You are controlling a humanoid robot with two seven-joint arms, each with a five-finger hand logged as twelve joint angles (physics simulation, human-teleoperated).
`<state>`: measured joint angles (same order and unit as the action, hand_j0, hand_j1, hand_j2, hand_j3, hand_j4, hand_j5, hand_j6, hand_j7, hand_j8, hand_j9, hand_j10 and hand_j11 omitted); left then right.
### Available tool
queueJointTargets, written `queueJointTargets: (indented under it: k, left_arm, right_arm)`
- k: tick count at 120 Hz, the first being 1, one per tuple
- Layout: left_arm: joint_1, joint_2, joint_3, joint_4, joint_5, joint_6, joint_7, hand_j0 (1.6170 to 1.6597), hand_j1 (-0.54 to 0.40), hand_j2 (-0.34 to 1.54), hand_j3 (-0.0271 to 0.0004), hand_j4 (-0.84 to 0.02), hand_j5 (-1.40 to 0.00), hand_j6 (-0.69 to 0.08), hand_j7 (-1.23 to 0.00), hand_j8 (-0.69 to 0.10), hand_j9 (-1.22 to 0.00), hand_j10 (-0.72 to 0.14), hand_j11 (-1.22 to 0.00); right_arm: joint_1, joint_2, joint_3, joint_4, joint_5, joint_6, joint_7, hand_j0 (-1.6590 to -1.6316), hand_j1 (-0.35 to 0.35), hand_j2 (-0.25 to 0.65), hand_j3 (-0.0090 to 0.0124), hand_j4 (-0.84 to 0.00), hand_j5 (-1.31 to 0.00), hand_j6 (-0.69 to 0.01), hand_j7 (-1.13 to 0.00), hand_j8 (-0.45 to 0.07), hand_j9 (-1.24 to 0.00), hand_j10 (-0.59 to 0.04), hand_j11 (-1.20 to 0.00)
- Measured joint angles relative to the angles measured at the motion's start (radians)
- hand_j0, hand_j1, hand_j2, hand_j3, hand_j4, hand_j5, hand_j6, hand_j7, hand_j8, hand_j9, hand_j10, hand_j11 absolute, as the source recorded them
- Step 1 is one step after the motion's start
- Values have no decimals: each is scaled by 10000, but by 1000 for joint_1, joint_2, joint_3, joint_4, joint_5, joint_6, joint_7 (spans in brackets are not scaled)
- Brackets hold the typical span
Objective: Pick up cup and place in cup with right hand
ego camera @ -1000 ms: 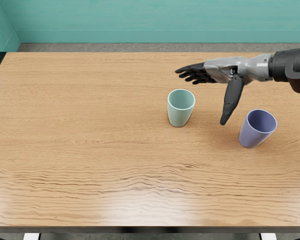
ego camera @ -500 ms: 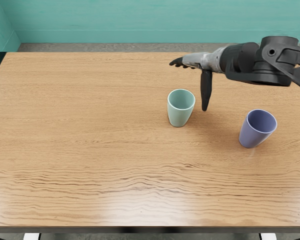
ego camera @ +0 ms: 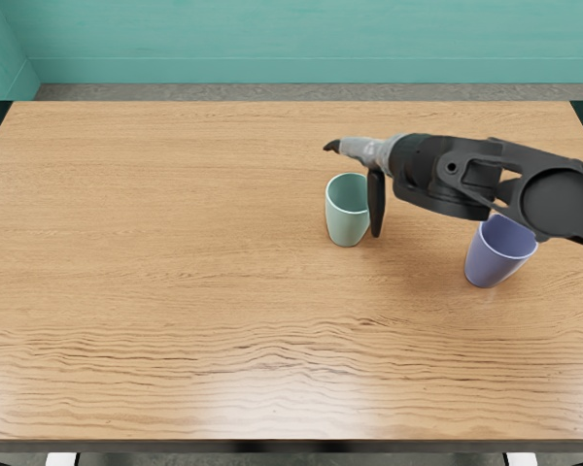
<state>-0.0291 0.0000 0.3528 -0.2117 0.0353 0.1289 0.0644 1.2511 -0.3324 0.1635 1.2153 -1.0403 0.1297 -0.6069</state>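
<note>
- We bring our right arm (ego camera: 457, 175) in from the right edge; its dark forearm slopes up and leftward across the view and covers part of the lavender cup's rim.
- We hold our right hand (ego camera: 369, 152) at the mint-green cup (ego camera: 345, 218), its pale back turned up towards us, its far end pointing left past the cup's rim.
- We keep the fingers (ego camera: 332, 146) stretched out to the left, nearly in line with the hand; only their dark ends show, overlapping one another, so we cannot tell how far apart they are.
- We have the thumb (ego camera: 376, 209) pointing down, well away from the other fingers, so the hand is wide open and has nothing in its grasp.
- We see the thumb overlap the right side of the mint-green cup and a little of its rim; whether it touches the cup, we cannot tell.
- We find the mint-green cup upright on the wooden table (ego camera: 175, 291), its mouth facing up.
- We have the lavender cup (ego camera: 491, 264) on the same table, upright too, well apart to the right and somewhat nearer the table's front edge.
- Beyond the table we see a teal wall (ego camera: 291, 49).
</note>
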Motion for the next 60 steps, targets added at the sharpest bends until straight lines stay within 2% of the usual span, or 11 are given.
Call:
queueJointTargets:
  k: [26,34,42,50,60]
  left_arm:
    - [0,0,0,0,0,0,0,16581,3490,0,0,-1,0,-1,0,-1,0,0,0]
    - [0,0,0,0,0,0,0,16581,3489,1,-1,-1,-1,-1,-1,-1,-1,0,-1]
    - [0,0,0,0,0,0,0,16581,3489,1,-1,0,-2,-1,-2,0,-2,1,-2]
    - [0,0,0,0,0,0,0,16581,3488,2,-1,0,-2,0,-2,0,-2,1,-2]
    - [0,0,0,0,0,0,0,16581,3489,2,-1,0,-2,0,-2,0,-2,1,-2]
  right_arm:
    - [-3,37,-20,-2,-5,-27,-4,-16582,-1985,-2,0,-1047,-1332,-1068,-1320,-1062,-1322,-1057,-1317]
    - [-8,42,-21,-2,-12,-35,-5,-16581,-1990,-214,2,-1216,-1478,-1265,-1442,-1280,-1431,-1294,-1404]
    - [-11,45,-24,-2,-18,-40,-5,-16568,-2462,-355,1,-1374,-1694,-1470,-1618,-1477,-1616,-1507,-1572]
    - [-10,49,-26,-1,-26,-42,-6,-16559,-2563,-571,1,-1661,-2064,-1791,-1959,-1795,-1959,-1838,-1903]
    - [-6,51,-25,6,-28,-45,-5,-16561,-1921,-674,1,-2069,-2490,-2168,-2423,-2207,-2382,-2250,-2322]
